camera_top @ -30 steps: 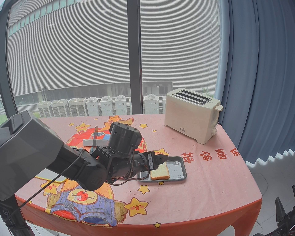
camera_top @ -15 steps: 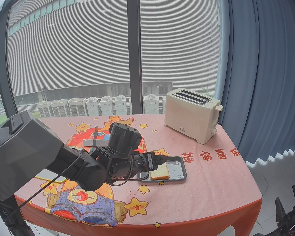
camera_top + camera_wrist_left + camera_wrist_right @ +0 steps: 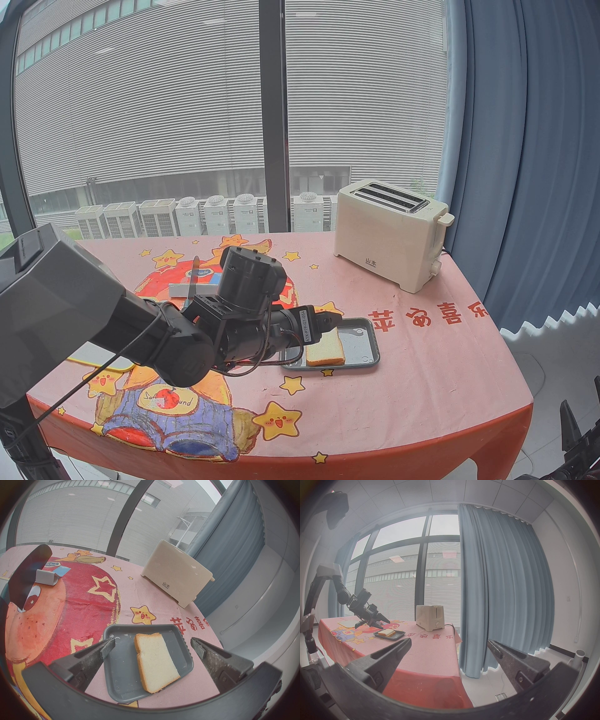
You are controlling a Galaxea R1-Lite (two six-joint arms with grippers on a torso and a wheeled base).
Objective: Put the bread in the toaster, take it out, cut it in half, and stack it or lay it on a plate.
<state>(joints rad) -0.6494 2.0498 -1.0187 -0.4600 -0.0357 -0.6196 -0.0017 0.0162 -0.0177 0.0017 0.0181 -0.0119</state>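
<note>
While left hand (image 3: 152, 644) gapes above bread (image 3: 156, 662) — tray (image 3: 122, 673) beneath, toaster (image 3: 175, 573) beyond.

Facing a big window (image 3: 156, 94), dark mullion (image 3: 274, 112) down the middle. Outside: grey louvred building (image 3: 369, 81), with a row of AC units (image 3: 215, 215) at its foot. Blue curtain (image 3: 531, 156) hangs on my right, down to the floor, wavy hem. Table (image 3: 437, 387) in front of me runs up to the window; pink cloth with stars and cartoon prints, red at the hanging edge. Floor (image 3: 553, 375) is pale. From my right wrist: white wall (image 3: 575, 573) past the curtain, ceiling (image 3: 450, 492) of square panels. Flat daylight throughout.
</note>
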